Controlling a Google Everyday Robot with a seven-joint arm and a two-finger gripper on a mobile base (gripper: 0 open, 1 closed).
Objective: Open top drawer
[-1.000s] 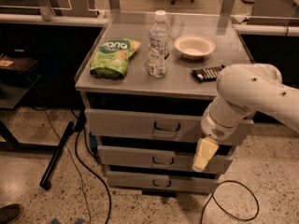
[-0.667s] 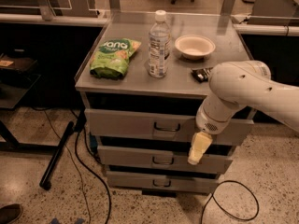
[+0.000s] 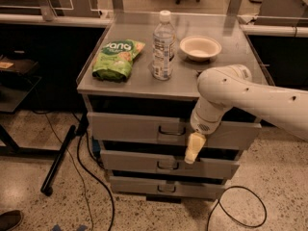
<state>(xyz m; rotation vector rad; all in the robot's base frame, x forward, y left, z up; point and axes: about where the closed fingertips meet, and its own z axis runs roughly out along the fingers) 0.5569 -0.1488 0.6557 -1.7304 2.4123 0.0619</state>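
Observation:
The top drawer (image 3: 130, 128) is the widest of three grey metal drawers under a steel-topped cabinet, and its front stands slightly forward of the cabinet. Its small dark U-shaped pull (image 3: 172, 130) sits at the centre. My gripper (image 3: 192, 150), with yellowish fingers pointing down, hangs in front of the drawer fronts just right of and below that pull, at the gap above the middle drawer (image 3: 144, 162). The white arm comes in from the right. The drawer's tray is hidden.
On the cabinet top (image 3: 216, 76) lie a green snack bag (image 3: 117, 58), a clear water bottle (image 3: 163, 44) and a white bowl (image 3: 200, 47). The bottom drawer (image 3: 144, 185) is below. Black cables (image 3: 86, 172) and a dark pole (image 3: 57, 160) lie on the floor at left.
My gripper and arm have moved left and slightly down, from the cabinet's right side toward the top drawer's centre pull. The drawers have not moved.

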